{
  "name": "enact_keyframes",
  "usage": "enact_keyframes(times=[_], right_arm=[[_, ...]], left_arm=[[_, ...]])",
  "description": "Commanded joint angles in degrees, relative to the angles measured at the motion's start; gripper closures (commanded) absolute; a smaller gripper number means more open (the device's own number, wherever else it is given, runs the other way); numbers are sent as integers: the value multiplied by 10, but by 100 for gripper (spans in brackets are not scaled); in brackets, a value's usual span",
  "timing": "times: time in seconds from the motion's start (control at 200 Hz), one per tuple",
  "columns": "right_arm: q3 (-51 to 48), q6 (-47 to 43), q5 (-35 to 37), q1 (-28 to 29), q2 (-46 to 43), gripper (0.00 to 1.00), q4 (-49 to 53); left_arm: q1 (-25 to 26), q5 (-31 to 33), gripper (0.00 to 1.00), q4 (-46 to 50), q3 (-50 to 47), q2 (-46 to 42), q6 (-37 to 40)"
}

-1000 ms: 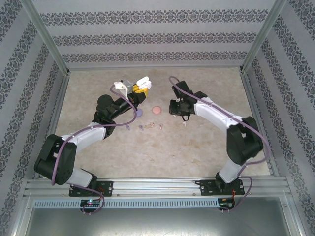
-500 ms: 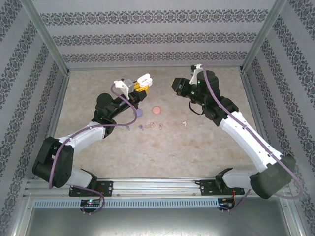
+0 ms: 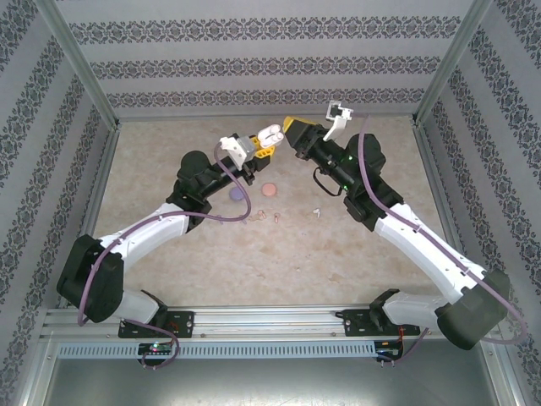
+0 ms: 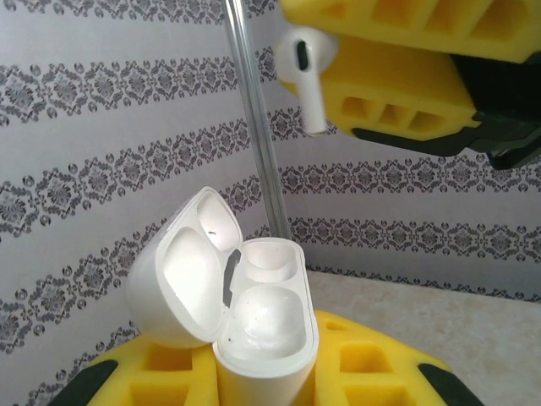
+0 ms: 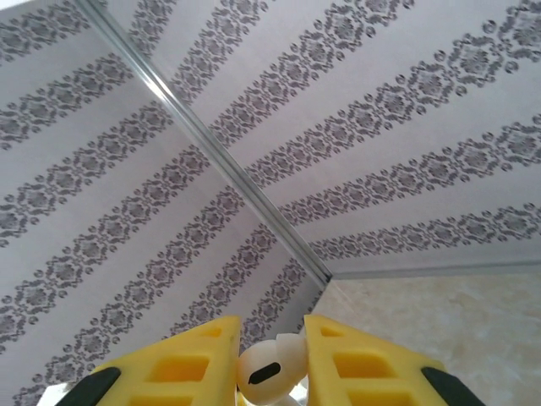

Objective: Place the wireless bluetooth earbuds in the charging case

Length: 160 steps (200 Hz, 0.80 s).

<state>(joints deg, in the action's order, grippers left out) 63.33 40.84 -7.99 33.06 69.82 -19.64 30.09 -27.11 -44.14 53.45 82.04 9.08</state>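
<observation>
Loose earbuds (image 3: 277, 217): lie near the middle of the table (image 3: 355, 254), with one small white earbud (image 3: 316, 211) off to the right; all well apart from both grippers.
Spare cases: just beyond them sit a pinkish case (image 3: 270, 189) and, to its left, a purple case (image 3: 234, 194) partly hidden by a cable.
Left gripper (image 3: 256, 147): raised over the far table, pressed on the body of the white charging case (image 4: 264, 338).
Lid (image 4: 182, 279): swung open to the left; both wells look empty.
Right gripper (image 5: 270, 347): pinches a white held earbud (image 4: 306, 80) by its head, stem pointing down.
Gap: in the left wrist view the held earbud hangs above and to the right of the open case, not touching it.
Step in hand: probably carrying the first earbud to the held case, mid-air.
Next move: calls for shifting the stem over one well, lining it up with the well's axis, lowering until seated, and only then spreading the fingers.
</observation>
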Motion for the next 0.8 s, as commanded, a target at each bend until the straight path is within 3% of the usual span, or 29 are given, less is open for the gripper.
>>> enact_keyframes(times=[0.0, 0.794], right_arm=[[-23, 10, 3, 12, 8, 77, -99], [-85, 40, 16, 41, 43, 78, -172]], left_arm=[[13, 25, 100, 2, 17, 16, 36], [16, 30, 100, -21, 16, 21, 10]])
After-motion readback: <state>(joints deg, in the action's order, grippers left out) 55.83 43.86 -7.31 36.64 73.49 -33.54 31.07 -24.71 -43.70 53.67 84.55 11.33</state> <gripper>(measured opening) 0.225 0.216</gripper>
